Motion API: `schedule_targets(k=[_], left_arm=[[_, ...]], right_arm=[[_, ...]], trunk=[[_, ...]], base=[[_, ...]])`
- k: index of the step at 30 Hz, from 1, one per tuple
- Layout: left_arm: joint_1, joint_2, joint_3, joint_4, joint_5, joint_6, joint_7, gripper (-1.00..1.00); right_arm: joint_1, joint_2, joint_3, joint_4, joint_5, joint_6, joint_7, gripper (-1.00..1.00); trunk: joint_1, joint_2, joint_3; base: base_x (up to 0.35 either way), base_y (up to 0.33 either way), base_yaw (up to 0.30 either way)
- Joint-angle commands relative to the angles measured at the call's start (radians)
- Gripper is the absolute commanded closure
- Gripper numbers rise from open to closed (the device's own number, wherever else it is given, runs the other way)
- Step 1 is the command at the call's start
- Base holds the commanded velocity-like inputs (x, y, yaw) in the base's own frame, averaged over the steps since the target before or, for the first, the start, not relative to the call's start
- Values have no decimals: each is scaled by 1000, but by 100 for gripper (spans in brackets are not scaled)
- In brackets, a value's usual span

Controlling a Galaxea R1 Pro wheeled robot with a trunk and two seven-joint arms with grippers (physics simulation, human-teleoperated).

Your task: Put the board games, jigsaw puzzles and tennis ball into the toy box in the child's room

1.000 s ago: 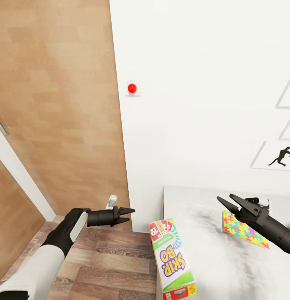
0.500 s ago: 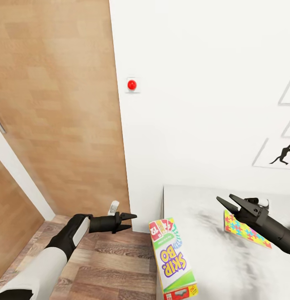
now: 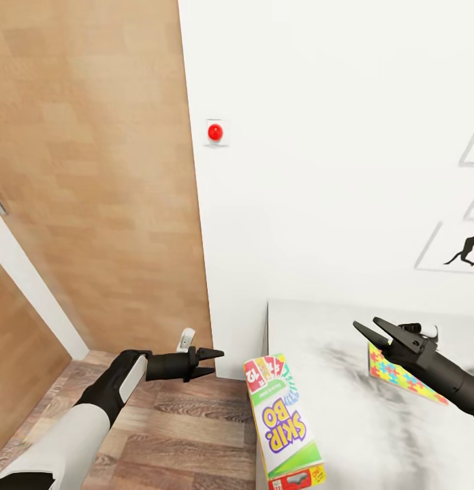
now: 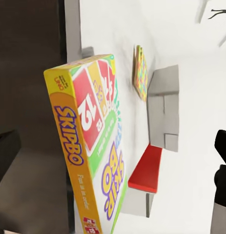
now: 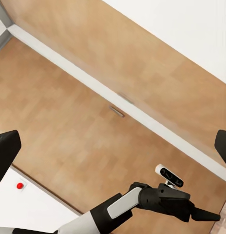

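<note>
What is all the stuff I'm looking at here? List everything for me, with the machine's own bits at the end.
Skip-Bo game box: one, green, yellow and orange, on the table's near left edge.
Jigsaw puzzle: one, multicoloured, flat on the table, partly behind the right gripper.
Table: one, pale grey-white, against the wall.
Wall button: one, red, on the white wall.
Silhouette print: one black figure, on the wall at right.
Wooden door: one, light brown, left of the wall.
Floor: wood planks, under the left arm.
Left gripper: one, black, over the floor, empty.
Right gripper: one, black, open above the table.
</note>
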Motion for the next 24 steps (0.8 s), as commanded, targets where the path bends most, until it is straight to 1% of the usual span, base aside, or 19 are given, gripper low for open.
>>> schedule_targets(k=[1, 24], left_arm=[[-1, 1, -2, 0, 3, 3, -2, -100], [-1, -1, -5, 0, 2, -3, -2, -100]], right_arm=[[-1, 0, -1, 0, 2, 4, 4, -100], [-1, 0, -1, 0, 2, 4, -4, -100]], trunk=[[4, -8, -4], [92, -169, -76]], base=[[0, 0, 0], [0, 0, 0]])
